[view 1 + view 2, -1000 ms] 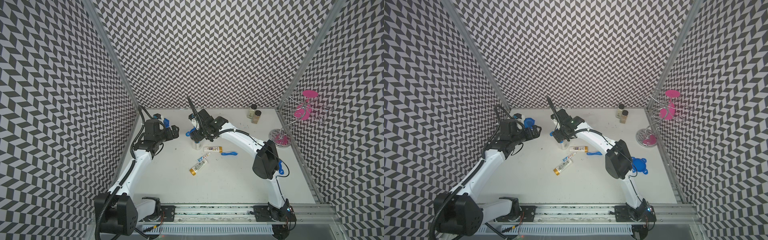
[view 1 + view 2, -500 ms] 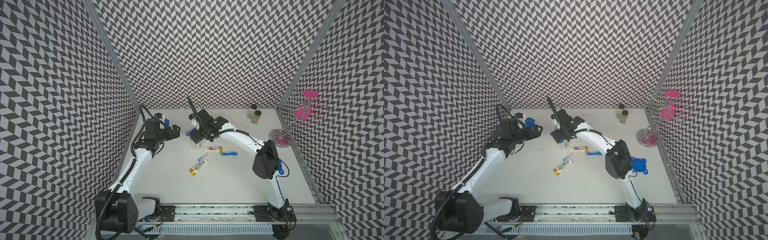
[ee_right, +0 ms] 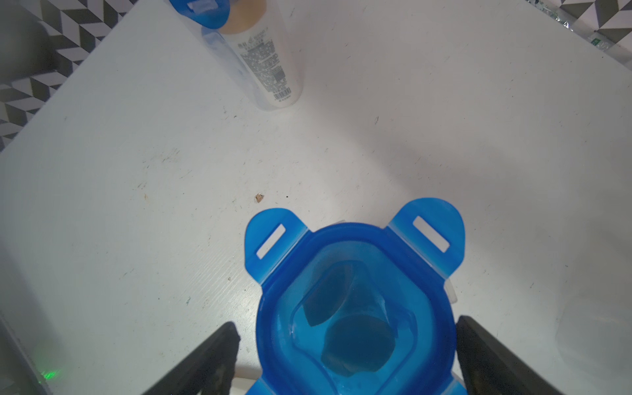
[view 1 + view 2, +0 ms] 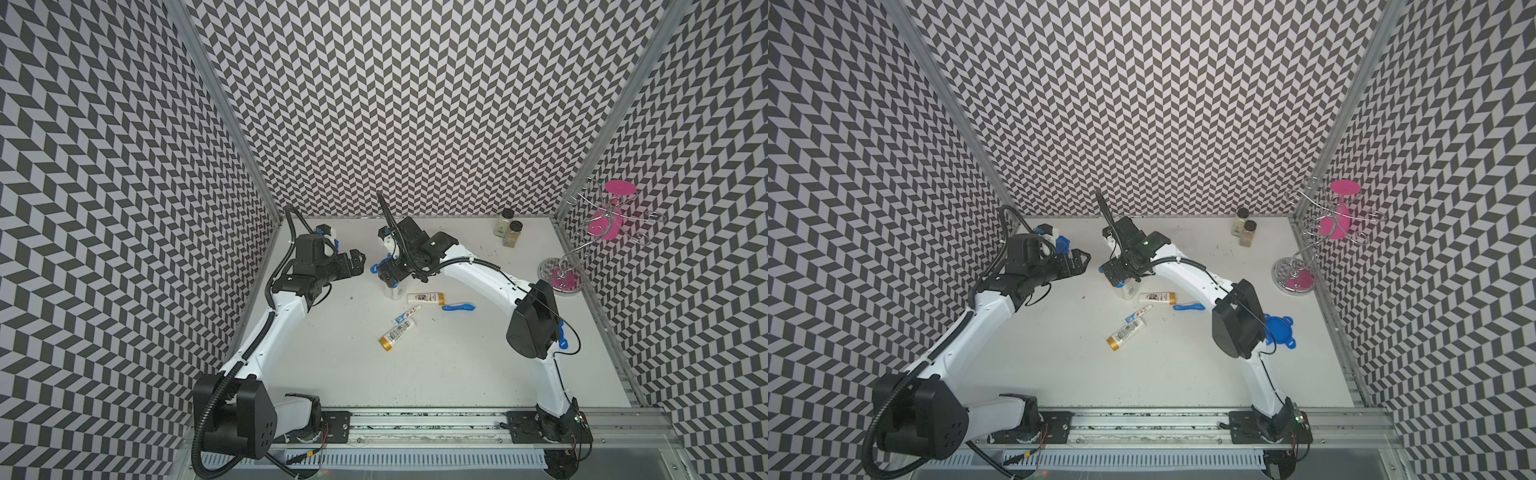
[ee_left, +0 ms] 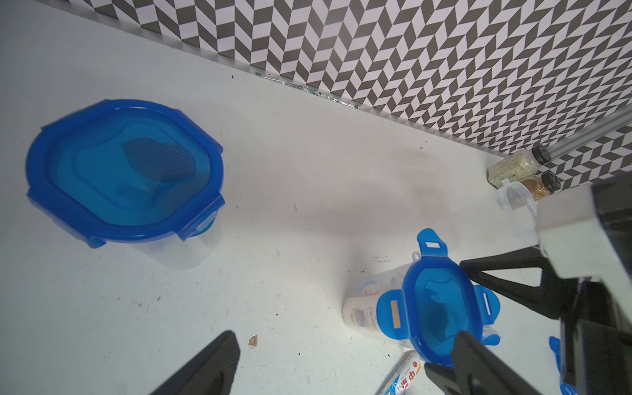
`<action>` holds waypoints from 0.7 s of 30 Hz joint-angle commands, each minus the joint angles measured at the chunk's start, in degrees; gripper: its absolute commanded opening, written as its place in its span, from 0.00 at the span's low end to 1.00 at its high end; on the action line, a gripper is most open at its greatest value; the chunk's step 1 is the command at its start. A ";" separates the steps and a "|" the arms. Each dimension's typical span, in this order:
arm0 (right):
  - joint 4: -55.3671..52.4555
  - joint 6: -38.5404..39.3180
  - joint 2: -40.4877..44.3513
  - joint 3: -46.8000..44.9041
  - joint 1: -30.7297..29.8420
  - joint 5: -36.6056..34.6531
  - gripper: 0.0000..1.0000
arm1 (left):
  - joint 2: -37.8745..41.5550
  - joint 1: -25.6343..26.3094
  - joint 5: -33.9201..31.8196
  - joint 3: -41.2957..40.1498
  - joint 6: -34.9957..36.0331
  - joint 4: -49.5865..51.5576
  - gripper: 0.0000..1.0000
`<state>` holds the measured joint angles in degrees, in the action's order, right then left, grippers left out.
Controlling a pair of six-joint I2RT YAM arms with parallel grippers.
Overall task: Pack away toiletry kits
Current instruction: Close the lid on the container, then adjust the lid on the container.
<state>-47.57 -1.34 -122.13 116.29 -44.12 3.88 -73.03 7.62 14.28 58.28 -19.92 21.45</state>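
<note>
my right gripper (image 3: pixel 345 325) is hanging open astride the blue lid (image 3: pixel 355 301), which is sitting on the cup (image 4: pixel 392 291) mid-table with tabs flared, possibly not fully seated. left gripper (image 4: pixel 356 262) is idling open too. pressing one tab off-centre is risking tipping the cup onto the tube (image 4: pixel 422 298) beside it.

The walls (image 4: pixel 415 104) carry a black-and-white chevron pattern. The table (image 4: pixel 415 374) is white, the cup lids (image 5: pixel 123 167) blue, a tube (image 4: pixel 398 331) white with a gold cap, the stand's discs (image 4: pixel 619 189) pink.
</note>
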 commanded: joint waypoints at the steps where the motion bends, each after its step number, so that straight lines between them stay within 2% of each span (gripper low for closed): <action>1: 1.58 -1.34 3.90 -0.36 1.00 1.44 0.97 | -0.86 0.85 0.66 2.49 1.21 1.29 1.00; 6: 1.66 -2.90 5.35 -0.10 2.13 3.24 0.97 | -2.30 2.96 0.93 3.43 2.26 2.81 0.99; 12: 4.11 -4.61 9.07 -1.79 5.25 1.75 0.95 | -2.69 4.58 -0.43 3.59 4.07 6.71 0.91; 16: 3.28 -4.31 6.53 -0.53 8.18 0.71 0.90 | -3.38 6.67 -1.87 3.30 5.50 9.42 0.91; 21: 3.46 -2.14 3.00 1.52 8.99 -1.88 0.82 | -5.19 7.72 -2.19 2.87 5.48 9.66 0.90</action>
<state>-45.82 -4.64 -116.75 116.16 -34.85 4.23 -77.19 14.83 13.15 60.14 -15.55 29.32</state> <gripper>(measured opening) 0.825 0.905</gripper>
